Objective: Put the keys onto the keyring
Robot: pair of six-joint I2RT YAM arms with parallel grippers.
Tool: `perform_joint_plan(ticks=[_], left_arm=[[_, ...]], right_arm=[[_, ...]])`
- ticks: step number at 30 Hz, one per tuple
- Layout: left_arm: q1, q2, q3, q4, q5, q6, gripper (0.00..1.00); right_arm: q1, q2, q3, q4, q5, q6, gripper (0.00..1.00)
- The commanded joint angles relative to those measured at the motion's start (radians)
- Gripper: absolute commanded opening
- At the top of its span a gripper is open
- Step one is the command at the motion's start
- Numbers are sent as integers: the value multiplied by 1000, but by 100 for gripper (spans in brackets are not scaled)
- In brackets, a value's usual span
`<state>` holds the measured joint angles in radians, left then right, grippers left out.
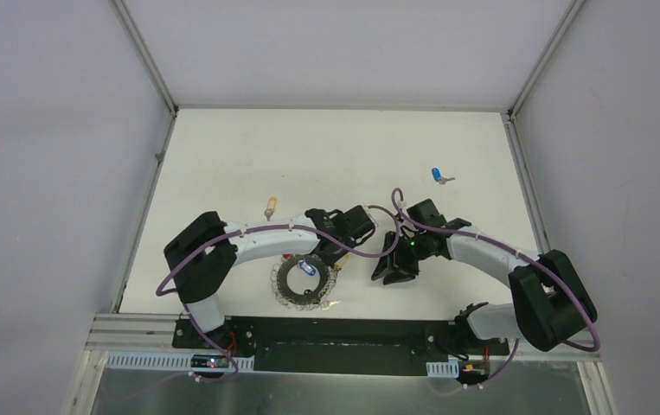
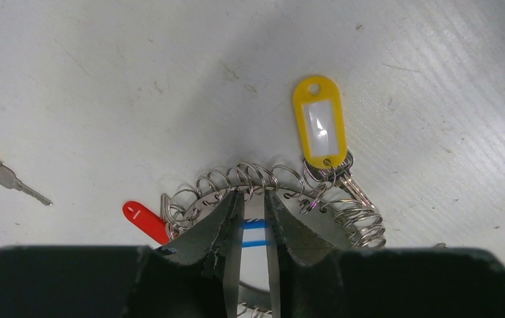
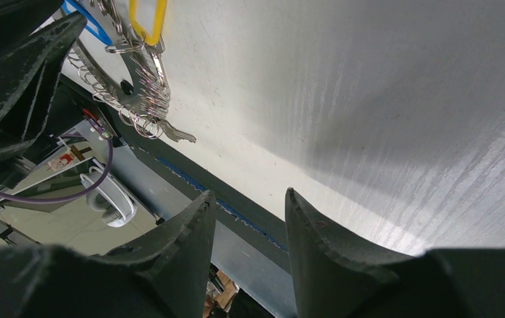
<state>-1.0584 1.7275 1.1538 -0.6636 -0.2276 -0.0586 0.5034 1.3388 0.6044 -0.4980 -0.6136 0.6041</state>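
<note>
The keyring (image 2: 236,177) lies flat on the white surface (image 1: 352,147), directly under the left fingers (image 2: 226,222). Its wiry coils arch round just beyond their tips and run on to either side. The left fingers stand only a narrow gap apart. A blue-and-white key head (image 2: 255,233) shows in that gap, inside the hollow of the ring. I cannot tell whether the fingers pinch it or merely straddle it.

Just beyond and to the right of these fingers is a yellow-headed key (image 2: 320,122), its head pointing away. Its small ring and silver blade lie among the coils. Close on the left of the fingers, a red key head (image 2: 145,220) sticks out from the ring's outer edge. Well off to the left, apart from the ring, a second yellow-headed key (image 2: 11,180) lies loose on the surface.

The right fingers (image 3: 190,245) are spread apart with nothing between them. They are held above the surface near its front edge and just beside the ring. A loose blue-headed key (image 1: 437,175) lies well beyond them.
</note>
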Motion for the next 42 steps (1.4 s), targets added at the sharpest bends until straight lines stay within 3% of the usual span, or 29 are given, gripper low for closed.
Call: perform_joint_plan(ticks=[1, 14, 27, 35, 42], left_arm=[[11, 31, 4, -6, -12, -4, 20], [10, 60, 1, -18, -14, -2, 18], [11, -8, 1, -24, 41, -5, 4], [12, -84, -15, -13, 25, -21, 16], [23, -61, -6, -10, 19, -22, 17]], right_arm=[[-5, -1, -6, 28, -1, 5, 46], [-4, 5, -9, 31, -3, 5, 46], [-5, 13, -6, 33, -5, 3, 46], [-5, 25, -5, 38, -8, 2, 46], [-5, 34, -4, 42, -11, 1, 46]])
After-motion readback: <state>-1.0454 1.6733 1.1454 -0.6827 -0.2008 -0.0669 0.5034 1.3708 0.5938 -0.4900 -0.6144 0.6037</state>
